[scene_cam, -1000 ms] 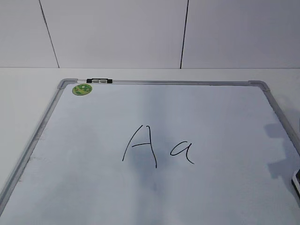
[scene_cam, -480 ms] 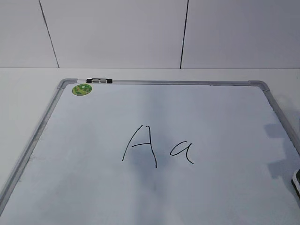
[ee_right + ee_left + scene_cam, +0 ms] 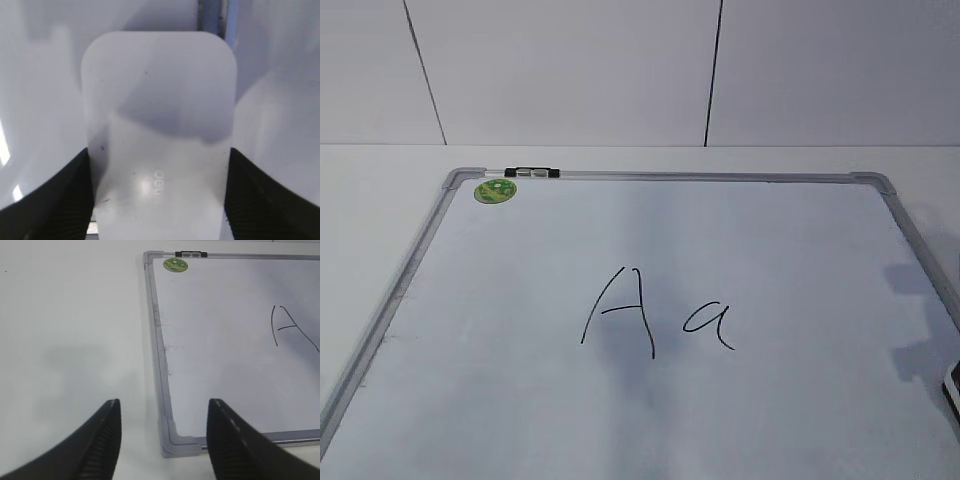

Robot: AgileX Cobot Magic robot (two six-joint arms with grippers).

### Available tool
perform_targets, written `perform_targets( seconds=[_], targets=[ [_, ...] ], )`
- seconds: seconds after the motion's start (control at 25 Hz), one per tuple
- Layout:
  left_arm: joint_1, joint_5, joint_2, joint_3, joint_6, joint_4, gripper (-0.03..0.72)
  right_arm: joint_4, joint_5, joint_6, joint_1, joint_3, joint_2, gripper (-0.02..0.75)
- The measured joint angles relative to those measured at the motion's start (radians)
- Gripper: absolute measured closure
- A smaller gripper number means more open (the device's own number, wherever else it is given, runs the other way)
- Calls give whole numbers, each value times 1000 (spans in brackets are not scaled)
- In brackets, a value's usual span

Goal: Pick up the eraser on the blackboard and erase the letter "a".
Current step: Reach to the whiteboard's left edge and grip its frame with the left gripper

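Lying flat on the white table (image 3: 380,200), one blackboard (image 3: 650,240) fills most of the exterior view; despite its name it is a white dry-erase surface in a silver frame, with one round green sticker (image 3: 495,190) at its far left corner. Two letters stand near its middle, one capital "A" (image 3: 620,310) and beside it one letter "a" (image 3: 708,322), both whole and unsmudged, so nothing has been wiped yet.

One eraser (image 3: 159,135) shows in the right wrist view, a white rounded block with faint grey lettering; in the exterior view only a sliver of it peeks in at the board's right edge. The right gripper (image 3: 159,200) stands with its jaws on either side of the eraser, right against its long sides, but whether they are pressing on it or just bracketing it I cannot tell.

The left gripper (image 3: 164,440) hangs with jaws apart and empty above the board's near left corner.

By my judgement the pickup is only at the grasp; lifting, carrying to the "a" and rubbing it out all remain.
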Motion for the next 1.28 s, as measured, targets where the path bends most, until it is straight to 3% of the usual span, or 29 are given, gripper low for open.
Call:
perform_targets(
  seconds=[0.28, 0.44, 0.76, 1.28],
  targets=[
    [0, -33, 156, -9, 22, -24, 275, 0, -4, 0, 0, 0, 0, 196],
    [0, -121, 300, -72, 22, -26, 277, 0, -4, 0, 0, 0, 0, 196],
    [0, -280, 586, -206, 22, -28, 360, 0, -6, 0, 0, 0, 0, 196],
    [-34, -368, 980, -298, 22, -48, 365, 17, 27, 1, 0, -72, 2, 196]
  ],
)
